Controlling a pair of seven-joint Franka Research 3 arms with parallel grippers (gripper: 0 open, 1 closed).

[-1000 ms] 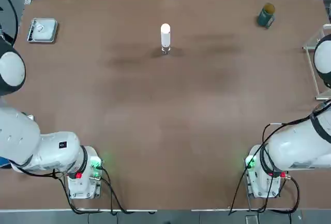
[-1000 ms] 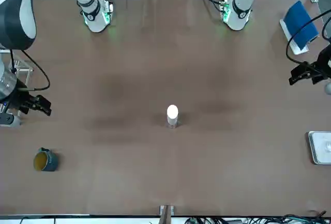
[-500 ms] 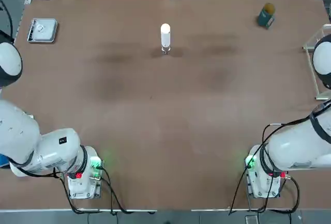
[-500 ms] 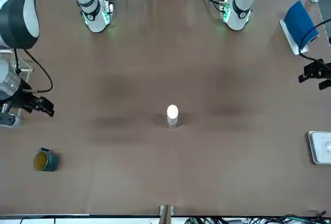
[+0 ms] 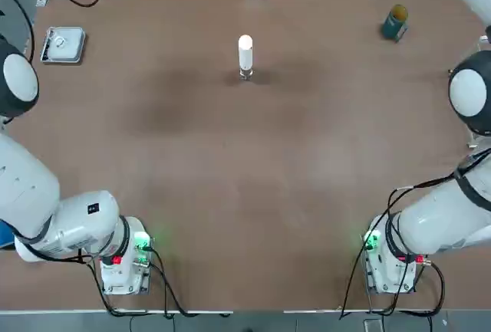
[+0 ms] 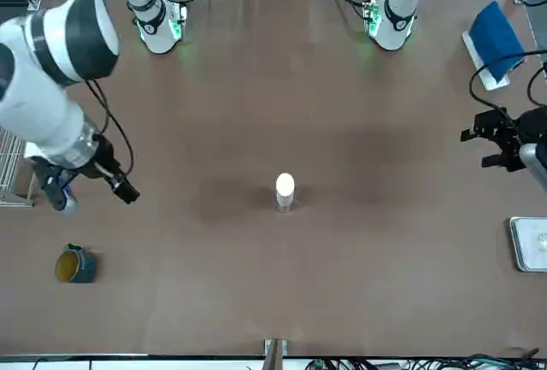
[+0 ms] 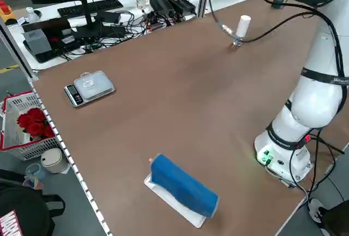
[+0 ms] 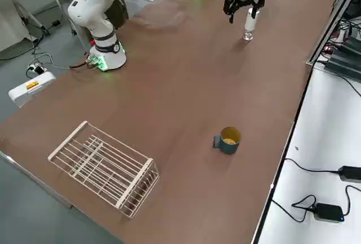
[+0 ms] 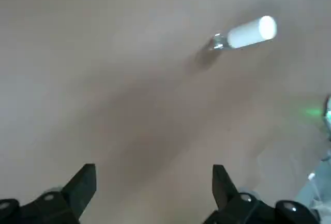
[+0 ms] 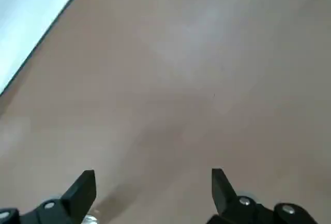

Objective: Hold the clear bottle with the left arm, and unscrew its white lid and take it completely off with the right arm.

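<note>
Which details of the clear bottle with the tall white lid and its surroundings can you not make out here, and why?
- Screw thread between clear bottle and white lid: covered by the lid in the top view.
- Inside of squat teal mug: too small in the top view.
- Full outline of silver rectangular scale: cut off by the front view's edge.

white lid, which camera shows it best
The left wrist view: the white lid appears largest there, unobstructed, with its full length visible. Top, front and both side views show it smaller; the right wrist view doesn't show it.
</note>
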